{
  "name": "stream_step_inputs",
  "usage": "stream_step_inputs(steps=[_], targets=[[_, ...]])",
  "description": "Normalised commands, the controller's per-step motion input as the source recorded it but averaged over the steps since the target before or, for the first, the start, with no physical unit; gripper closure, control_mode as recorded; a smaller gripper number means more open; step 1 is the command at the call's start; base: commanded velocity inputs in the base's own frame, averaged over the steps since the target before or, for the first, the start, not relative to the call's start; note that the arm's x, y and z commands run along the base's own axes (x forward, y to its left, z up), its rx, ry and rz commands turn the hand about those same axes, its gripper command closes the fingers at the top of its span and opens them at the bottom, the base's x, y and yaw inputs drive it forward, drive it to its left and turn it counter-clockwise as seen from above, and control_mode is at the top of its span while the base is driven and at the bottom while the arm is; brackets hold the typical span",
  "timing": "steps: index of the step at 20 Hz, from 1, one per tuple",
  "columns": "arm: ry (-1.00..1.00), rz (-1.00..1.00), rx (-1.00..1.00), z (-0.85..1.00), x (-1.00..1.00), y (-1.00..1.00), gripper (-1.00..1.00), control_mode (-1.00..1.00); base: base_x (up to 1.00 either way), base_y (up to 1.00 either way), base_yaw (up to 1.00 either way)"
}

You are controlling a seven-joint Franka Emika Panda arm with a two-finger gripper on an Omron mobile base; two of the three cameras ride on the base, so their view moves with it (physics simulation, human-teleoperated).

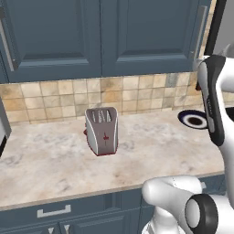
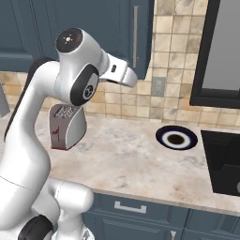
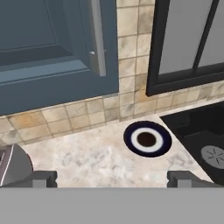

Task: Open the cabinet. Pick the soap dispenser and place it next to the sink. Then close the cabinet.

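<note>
The blue cabinet (image 3: 52, 48) on the wall was shut, its door flat and closed, with the long grey handle (image 3: 98, 37) running up and down near the door's right edge. I could not see the soap dispenser anywhere, so I could not tell where it was. The white arm (image 2: 70, 70) was lifted high over the table (image 2: 126, 159), and its tool (image 3: 111, 178) hung in the air above the stone top, looking down toward the back wall. The two dark fingertips (image 3: 41, 178) of the tool stood far apart with nothing between them, so it was let go and wide. It touched nothing. On the table a silver and red toaster (image 1: 102, 131) stood upright near the back edge, close to the tiled wall (image 1: 128, 93), with its slots facing up. Well to the right of the toaster, also near the back edge, lay a round plate (image 2: 176, 138) with a dark blue rim, a white ring and a dark middle. Just to the right of the plate the black sink (image 3: 201, 135) was set into the table, and I could see its round drain (image 3: 214, 154) at the bottom. Above the sink was a window with a black frame (image 3: 153, 48). Under the front edge of the table were blue drawers (image 1: 59, 212) with short grey handles.
</note>
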Motion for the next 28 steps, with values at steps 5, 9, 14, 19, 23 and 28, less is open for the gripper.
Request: stream_step_inputs(steps=[5, 9, 14, 19, 23, 28], targets=[[0.00, 0.08, 0.00, 0.22, 0.00, -0.10, -1.00, -1.00, 0.00, 0.00, 0.00], [0.00, 0.09, 0.00, 0.15, 0.00, 0.00, -1.00, -1.00, 0.00, 0.00, 0.00], [0.00, 0.05, 0.00, 0.00, 0.14, 0.00, -1.00, -1.00, 0.00, 0.00, 0.00], [0.00, 0.00, 0.00, 0.00, 0.14, 0.00, -1.00, -1.00, 0.00, 0.00, 0.00], [0.00, 0.00, 0.00, 0.00, 0.25, 0.00, -1.00, -1.00, 0.00, 0.00, 0.00], [0.00, 0.00, 0.00, 0.00, 0.20, -0.04, -1.00, -1.00, 0.00, 0.00, 0.00]])
